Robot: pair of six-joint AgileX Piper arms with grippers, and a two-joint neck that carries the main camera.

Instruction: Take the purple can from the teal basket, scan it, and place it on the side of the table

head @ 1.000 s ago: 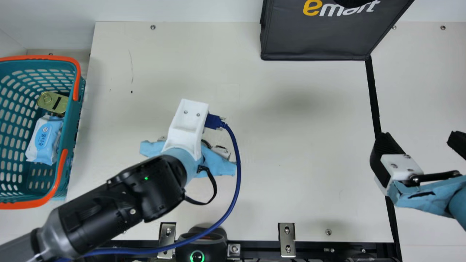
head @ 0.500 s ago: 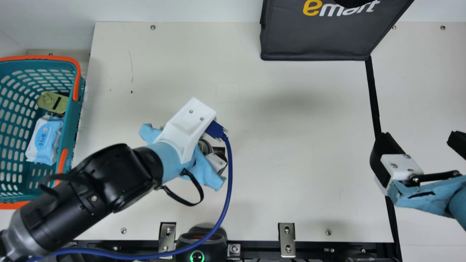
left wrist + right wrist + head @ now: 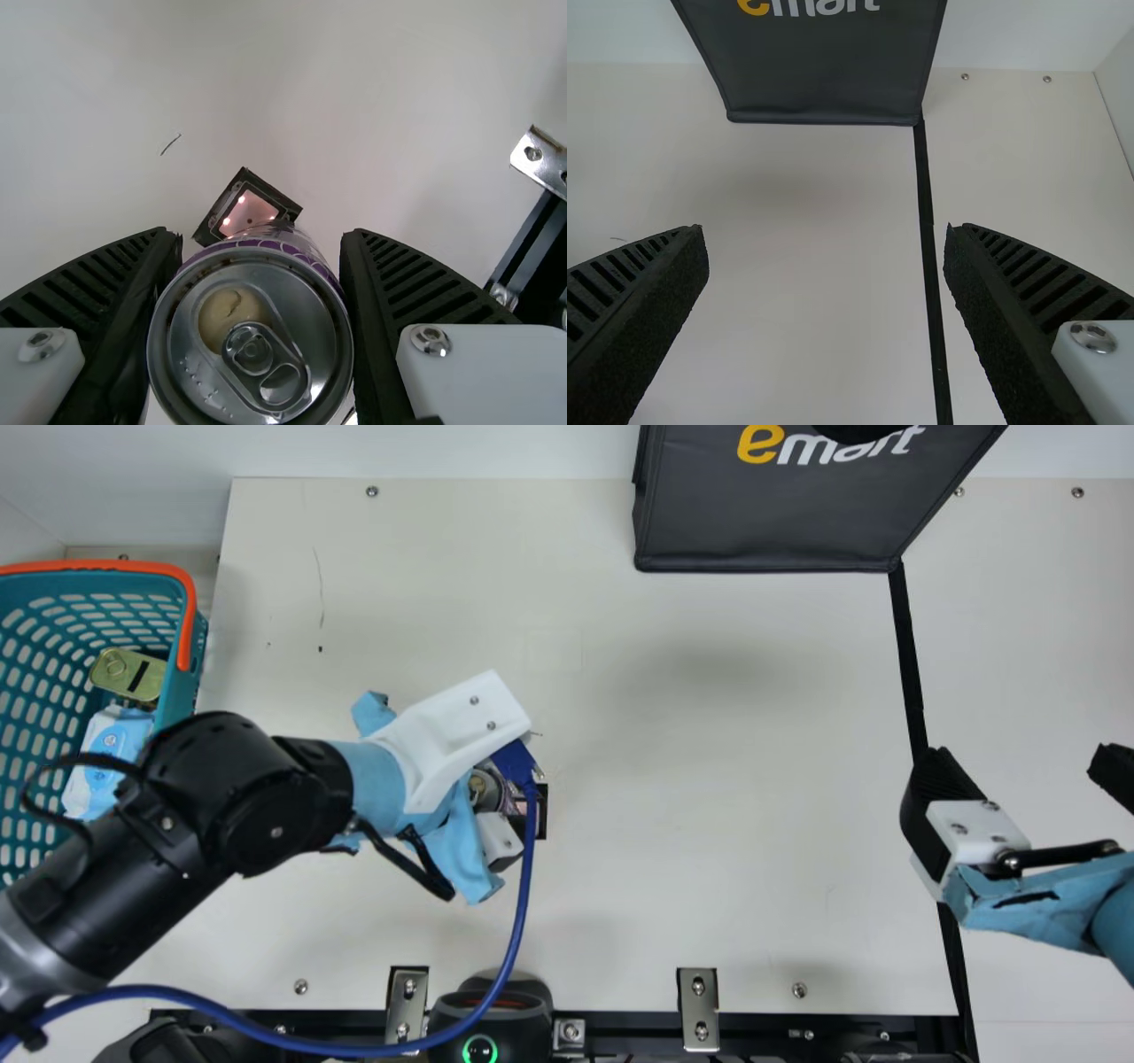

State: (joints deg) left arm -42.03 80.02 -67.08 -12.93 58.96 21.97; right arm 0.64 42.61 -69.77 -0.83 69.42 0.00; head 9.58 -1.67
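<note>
In the main view my left gripper [image 3: 498, 840] is left of the table's middle, partly under its white camera mount, with the purple can [image 3: 484, 790] at its fingers. The left wrist view shows my left gripper [image 3: 261, 239] shut on the can [image 3: 199, 372], its silver lid and tab facing the camera and a purple rim beyond. A black-framed square with a pink lit window [image 3: 250, 211] lies just past the can. At the right, my right gripper [image 3: 1028, 769] stands open and holds nothing; so does the right gripper [image 3: 826, 243] in its wrist view.
The teal basket [image 3: 182, 691] at the left holds a gold-lidded item [image 3: 128, 675] and a blue-white pack [image 3: 108, 746], partly behind my left arm. A dark bag [image 3: 771, 527] is at the back. A black device with a green ring [image 3: 480, 1036] sits at the front edge.
My left wrist has turned and its arm has swung toward the basket, now covering part of it. More of the held can and the black-framed square show. The right arm has stayed still.
</note>
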